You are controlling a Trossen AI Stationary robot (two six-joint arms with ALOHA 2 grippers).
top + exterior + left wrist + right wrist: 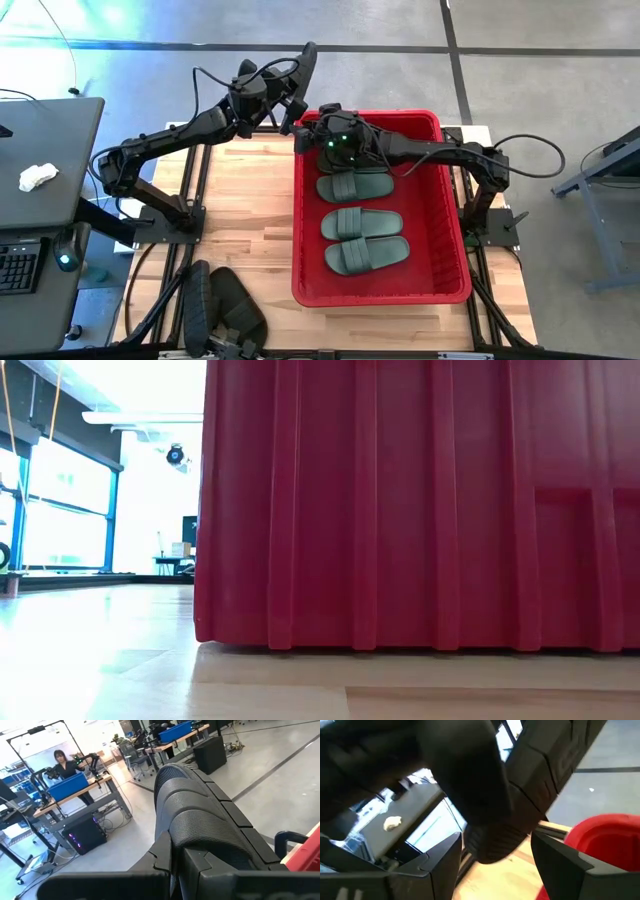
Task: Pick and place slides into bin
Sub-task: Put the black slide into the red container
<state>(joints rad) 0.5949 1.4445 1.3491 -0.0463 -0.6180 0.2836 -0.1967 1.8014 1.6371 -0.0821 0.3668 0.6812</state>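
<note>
A black slide (pixel 305 72) hangs on edge above the far left corner of the red bin (pixel 380 298), with my left gripper (pixel 285 98) shut on it. My right gripper (pixel 308 135) reaches across the bin from the right and stands open. In the right wrist view its fingers (pixel 560 860) stand on either side of the slide's rounded end (pixel 490 845). Four dark green slides (pixel 360 222) lie flat on the bin floor. Two more black slides (pixel 215 305) lie at the table's near left edge. My left gripper pinches the black slide between its two fingers (pixel 162 855) at the end nearest the wrist, close by the ribbed strap (pixel 200 827). The fingers come roughly level from the table's left and lie along the slide. It is lifted clear of table and bin. My right gripper: I cannot tell whether its fingers touch the slide's end.
In the low view the bin wall (pixel 420 510) fills most of the picture, with bare wooden table (pixel 100 660) to its left. A dark desk with a keyboard (pixel 40 180) stands beyond the table's left edge.
</note>
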